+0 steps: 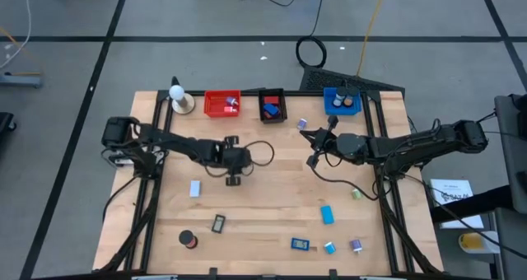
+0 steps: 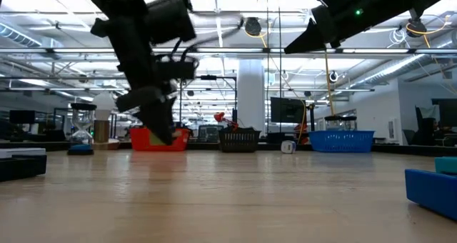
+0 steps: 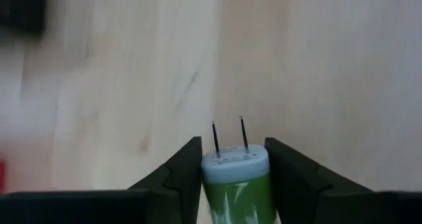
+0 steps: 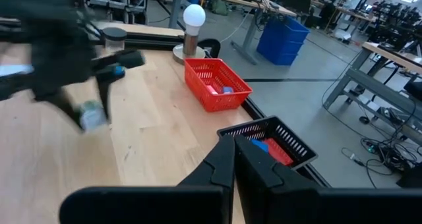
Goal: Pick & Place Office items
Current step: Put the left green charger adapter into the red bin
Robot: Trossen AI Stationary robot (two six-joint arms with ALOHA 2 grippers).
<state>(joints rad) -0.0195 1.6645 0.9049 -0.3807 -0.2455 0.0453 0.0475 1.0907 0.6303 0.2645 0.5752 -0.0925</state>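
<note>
Left gripper (image 3: 234,178) is closed on a green charger plug (image 3: 236,181) with two metal prongs, holding it above the wooden table (image 1: 272,189) near its middle; right gripper (image 4: 235,168) hangs with fingers pressed together and empty, near the black bin (image 4: 273,140) and blue bin (image 4: 216,84).

Light wooden plank desk (image 1: 272,206) sat on a grey concrete floor (image 1: 165,16) crossed by dark tape lines. A black coiled cable (image 1: 310,51) and a yellow cord (image 1: 372,16) ran across the floor behind it. The room was a big open lab: bright ceiling strip lights (image 2: 214,0), exposed metal trusses (image 2: 235,53), a white pillar (image 2: 250,93) mid-room. Further benches with steel legs (image 4: 369,79) and a tall blue bin (image 4: 282,39) stood off to the side.
</note>
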